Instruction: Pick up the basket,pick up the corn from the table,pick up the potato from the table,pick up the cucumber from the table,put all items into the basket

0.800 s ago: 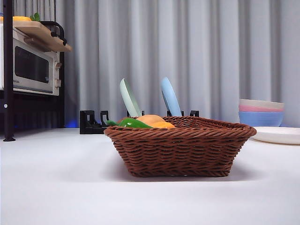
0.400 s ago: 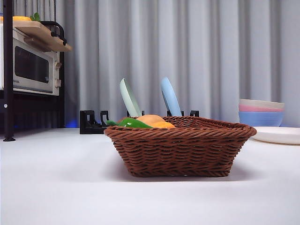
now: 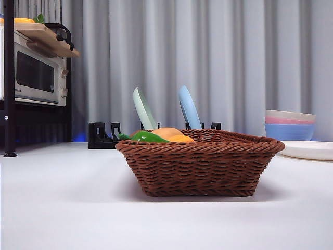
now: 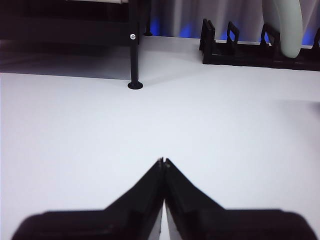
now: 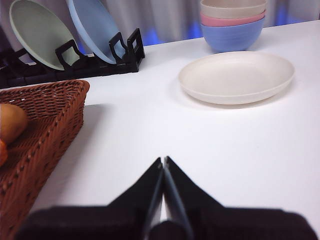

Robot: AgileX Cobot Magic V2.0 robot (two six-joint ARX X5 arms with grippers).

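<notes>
Basket (image 3: 200,165) on the bench (image 3: 62,208), just beside the right hand (image 5: 164,162), corn (image 3: 180,138), potato (image 5: 11,122) and cucumber (image 3: 150,137) already inside. Both hands pressed together, empty; left hand (image 4: 163,162) well apart. Nearer for any lift: the right.

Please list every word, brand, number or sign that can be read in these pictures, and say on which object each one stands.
Small dark brand marking on the lower front of the white oven, front view: too small and blurred to read.
No readable text on the basket, the stacked bowls or the plates.
</notes>
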